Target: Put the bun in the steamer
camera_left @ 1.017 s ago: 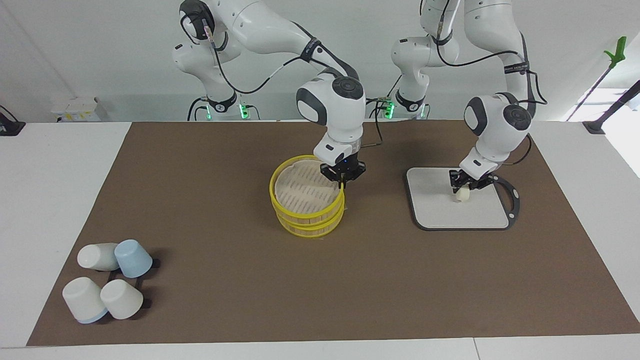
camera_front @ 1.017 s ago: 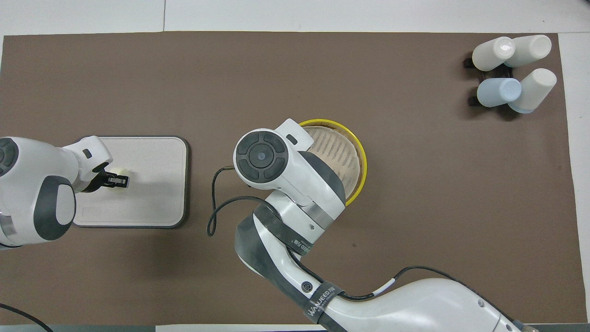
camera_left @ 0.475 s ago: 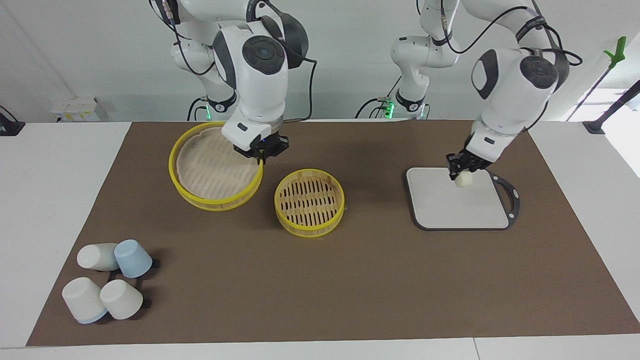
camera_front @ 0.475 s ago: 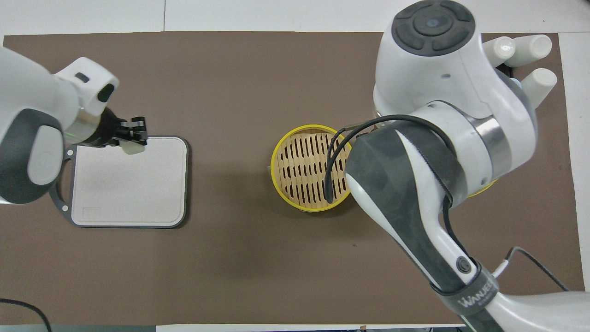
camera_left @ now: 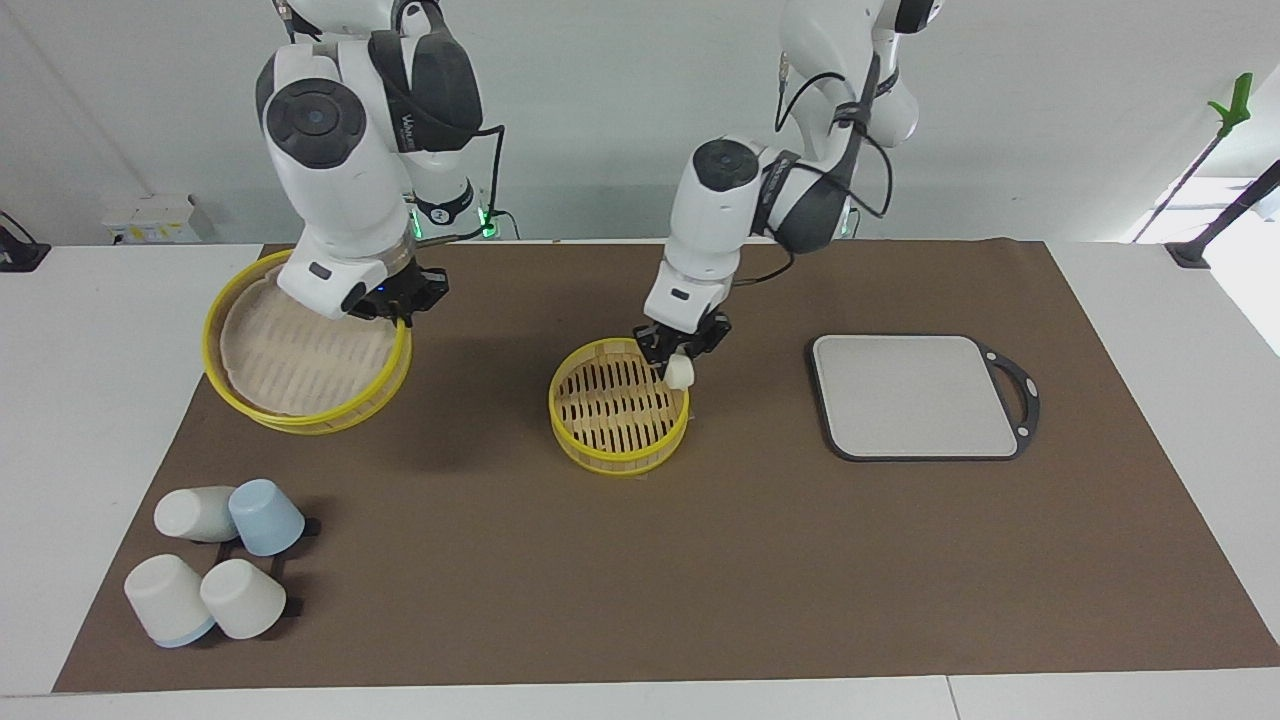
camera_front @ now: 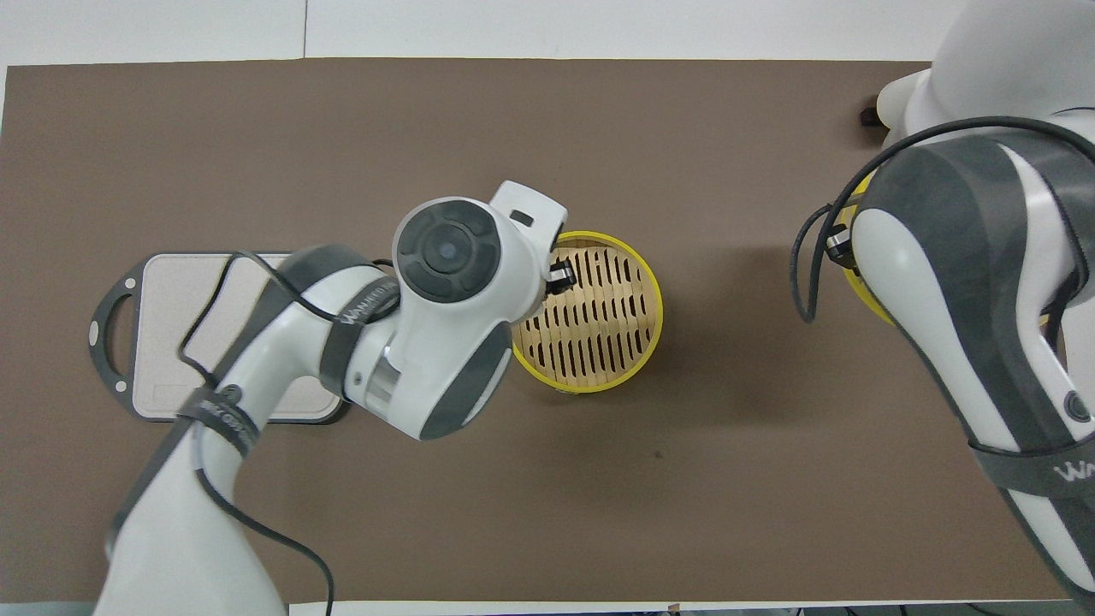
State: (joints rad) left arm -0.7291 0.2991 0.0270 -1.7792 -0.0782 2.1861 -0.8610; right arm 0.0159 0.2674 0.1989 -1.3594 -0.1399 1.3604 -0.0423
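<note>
The steamer (camera_left: 618, 450) stands open in the middle of the mat, its slatted floor bare; it also shows in the overhead view (camera_front: 590, 385). My left gripper (camera_left: 680, 358) is shut on the small cream bun (camera_left: 681, 373) and holds it just above the steamer's rim on the side toward the left arm's end. In the overhead view the left gripper (camera_front: 560, 276) is over that rim and the bun is hidden under it. My right gripper (camera_left: 395, 308) is shut on the rim of the yellow lid (camera_left: 300, 360) and holds it tilted over the right arm's end of the mat.
A grey cutting board (camera_left: 915, 395) with a black edge lies bare toward the left arm's end; it also shows in the overhead view (camera_front: 158, 329). Several white and pale-blue cups (camera_left: 215, 560) lie at the mat's corner farthest from the robots, at the right arm's end.
My left gripper lifted the bun off the cutting board and carried it over to the steamer's rim. My right gripper lifted the lid off the steamer and carried it toward the right arm's end.
</note>
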